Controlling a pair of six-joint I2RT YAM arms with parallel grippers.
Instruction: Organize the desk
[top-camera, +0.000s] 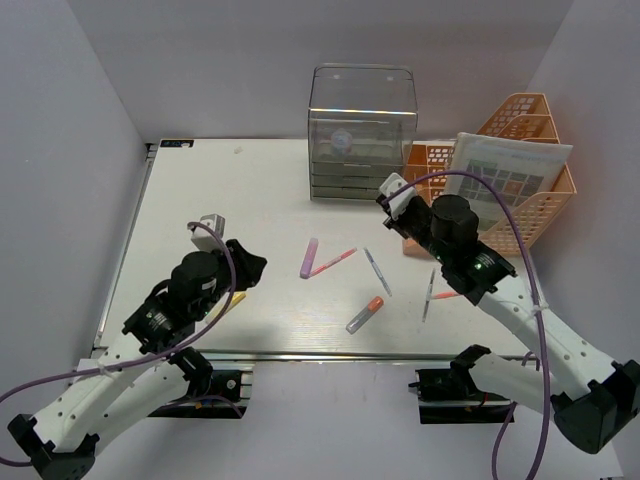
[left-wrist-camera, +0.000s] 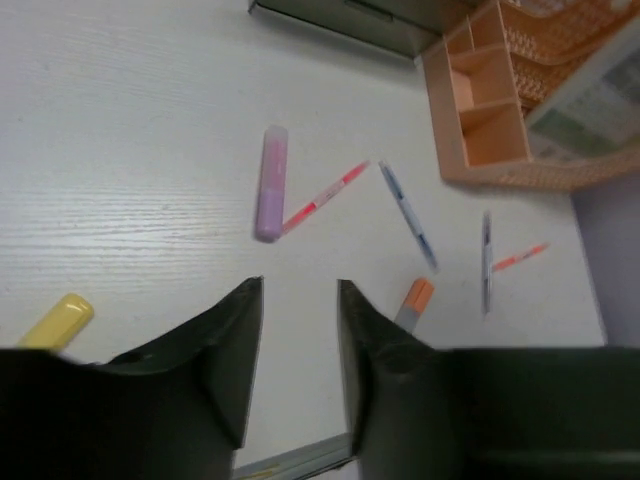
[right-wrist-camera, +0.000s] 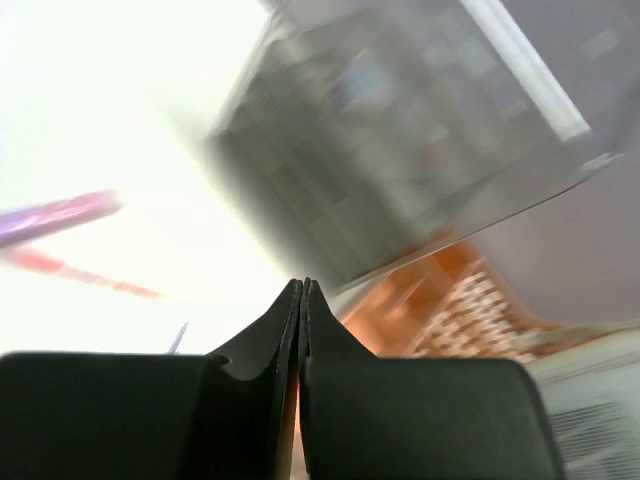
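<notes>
One flat white desk (top-camera: 200, 200) carries seven writing tools. Three are thick:
- one purple capped highlighter (left-wrist-camera: 270, 182), straight ahead of the left end effector (left-wrist-camera: 300, 290)
- one yellow highlighter (left-wrist-camera: 55, 320), off to that end effector's left
- one grey marker with an orange cap (left-wrist-camera: 413, 300), just beside its right finger

Four are thin, all ahead and to the right of it:
- one long red pen (left-wrist-camera: 325, 197)
- one shorter red pen (left-wrist-camera: 518, 259)
- one blue-grey pen (left-wrist-camera: 407, 217)
- one dark pen (left-wrist-camera: 486, 262)

Beyond the right end effector (right-wrist-camera: 303, 285) stand three containers: one clear plastic drawer box (top-camera: 360, 130), one orange mesh tray rack (top-camera: 520, 110) and one small orange compartmented holder (left-wrist-camera: 480, 110). There is also one printed paper sheet (top-camera: 510, 175). The end effectors number two.
</notes>
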